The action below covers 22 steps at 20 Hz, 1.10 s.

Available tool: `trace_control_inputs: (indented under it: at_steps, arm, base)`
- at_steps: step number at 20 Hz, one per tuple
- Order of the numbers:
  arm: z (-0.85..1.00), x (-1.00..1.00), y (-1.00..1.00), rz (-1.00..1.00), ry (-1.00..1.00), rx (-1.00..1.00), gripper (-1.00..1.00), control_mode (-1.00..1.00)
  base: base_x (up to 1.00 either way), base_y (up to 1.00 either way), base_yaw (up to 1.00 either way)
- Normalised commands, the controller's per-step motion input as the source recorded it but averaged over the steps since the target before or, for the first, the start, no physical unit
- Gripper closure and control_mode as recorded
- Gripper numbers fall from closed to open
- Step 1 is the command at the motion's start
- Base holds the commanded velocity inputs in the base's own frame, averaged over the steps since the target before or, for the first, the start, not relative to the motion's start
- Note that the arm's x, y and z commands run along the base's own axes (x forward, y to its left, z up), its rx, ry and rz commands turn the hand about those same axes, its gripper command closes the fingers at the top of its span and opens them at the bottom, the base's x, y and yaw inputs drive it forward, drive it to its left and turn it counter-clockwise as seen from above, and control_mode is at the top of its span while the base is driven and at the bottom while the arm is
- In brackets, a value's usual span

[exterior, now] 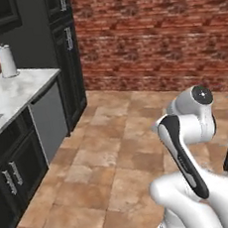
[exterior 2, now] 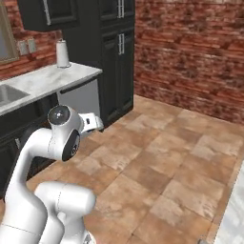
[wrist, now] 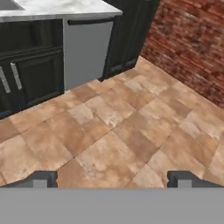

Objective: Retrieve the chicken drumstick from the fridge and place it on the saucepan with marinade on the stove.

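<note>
End effector (wrist: 112, 179) is spread wide and holds nothing: in the hand view its two dark fingertips (wrist: 41, 178) sit far apart at the lower left and lower right of the frame, with bare tiled floor (wrist: 118, 127) between them. The hand looks down at the floor, nothing in contact with the tips

Arm (exterior: 189, 143) is folded up at lower right of the left base view and at lower left of the right base view (wrist tucked close to the body)

Surroundings: marble worktop (exterior: 18, 88) at left of the left base view, a paper towel roll (exterior: 8, 61) standing upright on it near the back wall. A sink (exterior 2: 9, 95) is set into the same worktop at the far left of the right base view. Grey dishwasher front (wrist: 85, 50) under the worktop end, dark base cabinets (wrist: 30, 74) beside it, tall dark cabinet (exterior 2: 116, 57) just past it. Brick wall (exterior: 152, 32) runs across the top right of the base views

Can't locate the chicken drumstick, the fridge, the saucepan or the stove from here
</note>
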Motion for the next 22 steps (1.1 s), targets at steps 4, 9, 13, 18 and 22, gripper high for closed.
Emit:
trace_control_inputs:
  at_steps: [4,9,13,18,22]
  arm:
    - [0.00,0.00,0.00,0.00,0.00,0.00,-1.00,1.00]
    - [0.00,0.00,0.00,0.00,0.00,0.00,-1.00,1.00]
    - [0.00,0.00,0.00,0.00,0.00,0.00,-1.00,1.00]
    - [0.00,0.00,0.00,0.00,0.00,0.00,-1.00,1.00]
    - [0.00,0.00,0.00,0.00,0.00,0.00,-1.00,1.00]
  base:
    - [0.89,-0.10,0.51]
    - [0.24,-0.01,0.84]
    - [0.00,0.00,0.96]
    - [-0.02,0.00,0.99]
    - [-0.01,0.00,1.00]
